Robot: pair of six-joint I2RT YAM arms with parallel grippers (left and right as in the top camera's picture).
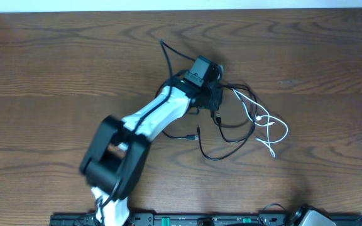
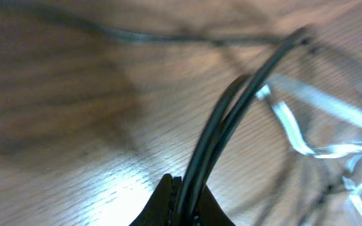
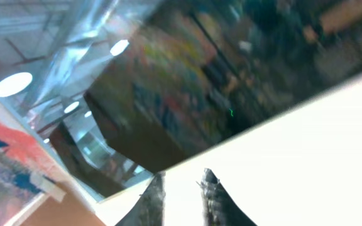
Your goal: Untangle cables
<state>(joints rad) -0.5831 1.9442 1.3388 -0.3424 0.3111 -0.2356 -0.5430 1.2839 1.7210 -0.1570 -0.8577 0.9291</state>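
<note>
The black cable [image 1: 226, 140] and the white cable [image 1: 270, 127] lie tangled on the wooden table [image 1: 55, 75], right of centre. My left gripper [image 1: 217, 112] reaches over the tangle's left side. In the left wrist view it [image 2: 187, 202] is shut on a doubled strand of the black cable [image 2: 231, 119], which rises from the jaws. The white cable [image 2: 294, 129] lies blurred beyond it to the right. My right gripper [image 3: 182, 187] points up at the room, slightly open and empty, away from the cables.
The left arm [image 1: 149, 116] crosses the table from its base [image 1: 112, 207] at the front edge. The right arm's end [image 1: 307, 216] shows at the front right corner. A thin black cord [image 1: 168, 56] runs from the left wrist towards the back.
</note>
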